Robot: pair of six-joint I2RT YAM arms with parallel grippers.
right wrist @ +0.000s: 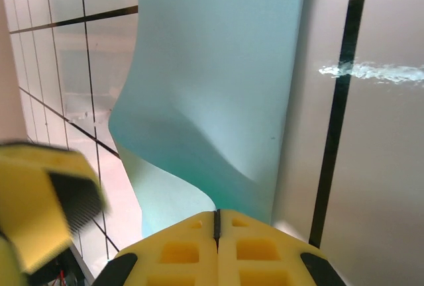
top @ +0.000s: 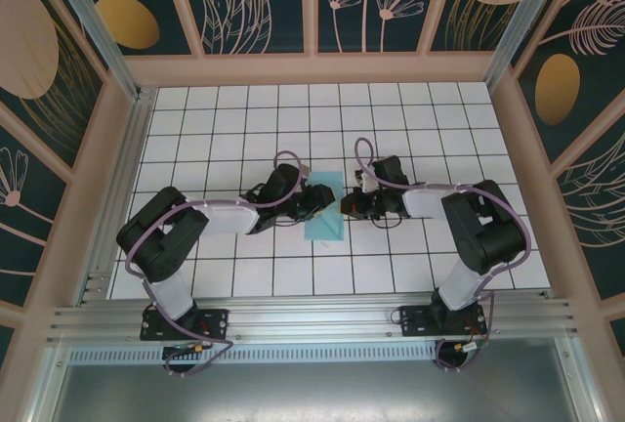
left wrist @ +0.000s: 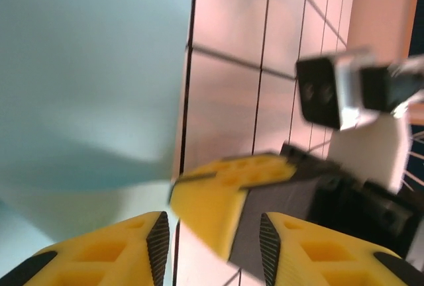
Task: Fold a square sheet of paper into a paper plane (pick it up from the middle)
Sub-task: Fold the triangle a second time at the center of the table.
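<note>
1. Gripping is confirmed on the right pincer (right wrist: 216,225): its pads are closed to a single seam, and the near edge of the sheet of paper (right wrist: 212,81) runs into that seam, so it is judged to be pinched there.
2. The left pincer (left wrist: 213,236) has its jaws apart with no paper between the pads. One yellow finger of the right pincer sits just beyond the gap, and the sheet lies off to one side, apparently untouched.
3. The sheet bows upward from the pinch with a soft curl across it, and its far part rests on the desk (top: 244,275). From above it sits mid-desk between the two pincers, which hide part of its outline. How many folds it has cannot be read.
4. Step in hand, as judged: an edge is raised for folding over. No finished plane is present.
5. The next move calls for carrying the pinched edge across squarely to its partner edge. The left pincer should come down to pin the sheet and press the crease before any release, because thin paper may buckle or slide.
</note>
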